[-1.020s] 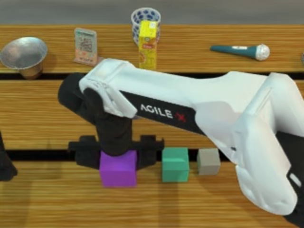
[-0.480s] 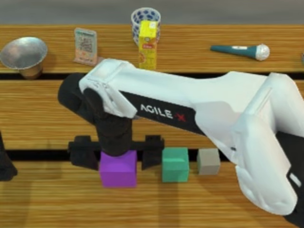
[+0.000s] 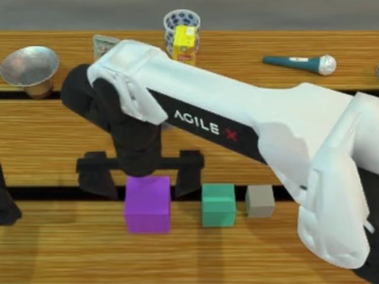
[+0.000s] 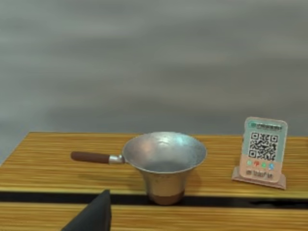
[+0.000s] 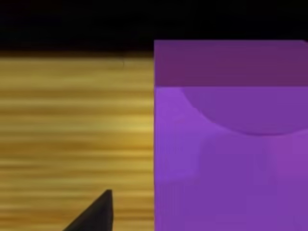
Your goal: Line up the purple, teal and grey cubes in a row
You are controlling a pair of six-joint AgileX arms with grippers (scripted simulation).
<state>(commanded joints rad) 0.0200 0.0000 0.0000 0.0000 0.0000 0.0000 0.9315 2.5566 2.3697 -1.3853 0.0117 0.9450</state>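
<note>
Three cubes stand in a row near the table's front: the purple cube [image 3: 147,207] at the left, the teal cube [image 3: 218,205] in the middle, the grey cube [image 3: 260,200] at the right. My right gripper [image 3: 142,190] hovers just above the purple cube, open, its fingers spread wider than the cube and clear of it. In the right wrist view the purple cube [image 5: 231,144] fills the right half of the frame beside one dark fingertip [image 5: 98,214]. My left arm [image 3: 6,204] is parked at the table's left edge, gripper open.
Along the back stand a metal pan [image 3: 29,68], a QR card [image 3: 102,42] partly behind my right arm, a yellow carton [image 3: 185,42], a patterned cup [image 3: 180,19] and a microphone [image 3: 299,62]. The left wrist view shows the pan [image 4: 163,161] and the card [image 4: 262,151].
My right gripper has opened off the purple cube's sides and risen above it. The purple cube stays in place beside the teal one.
</note>
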